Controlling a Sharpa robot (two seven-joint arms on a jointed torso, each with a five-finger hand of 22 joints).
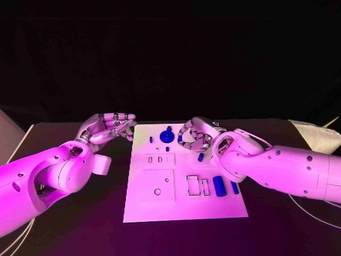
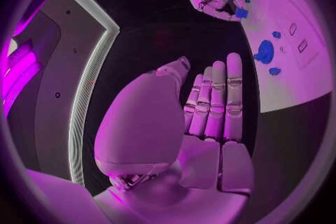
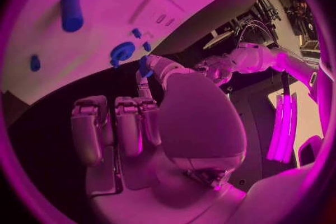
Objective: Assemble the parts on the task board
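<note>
Right robot hand [image 1: 199, 134] is over the far right part of the task board [image 1: 184, 205]. It pinches a small blue part [image 3: 144, 65] between thumb and a fingertip, the other fingers curled loosely beside it. In the left wrist view the same blue piece [image 2: 241, 13] sits at the tips of that hand, above the board surface rather than on it.

Left robot hand [image 1: 107, 126] is just off the board's far left corner, over the black bench [image 1: 78, 224]. Its wrist view shows the fingers [image 2: 217, 101] straight and side by side, grasping nothing: released.

On the board: a blue gear-like round part [image 1: 167, 136] stands at the far edge with a small blue peg [image 1: 151, 140] to its left. A short blue piece [image 1: 200, 157] lies just near of the right hand. A larger blue cylinder [image 1: 219, 186] and a slimmer blue piece [image 1: 234, 188] lie at the near right, beside empty rectangular recesses [image 1: 193, 184].

Judgement: step in hand is seating the pinched part in a socket on the far half of the board; I cannot tell which one.

To do it well:
- square the part's axis to the board before lowering;
- descend slowly, and let go only once it is seated;
- keep the curled fingers clear of the gear;
- the left hand could press the board's edge if the board slides.
</note>
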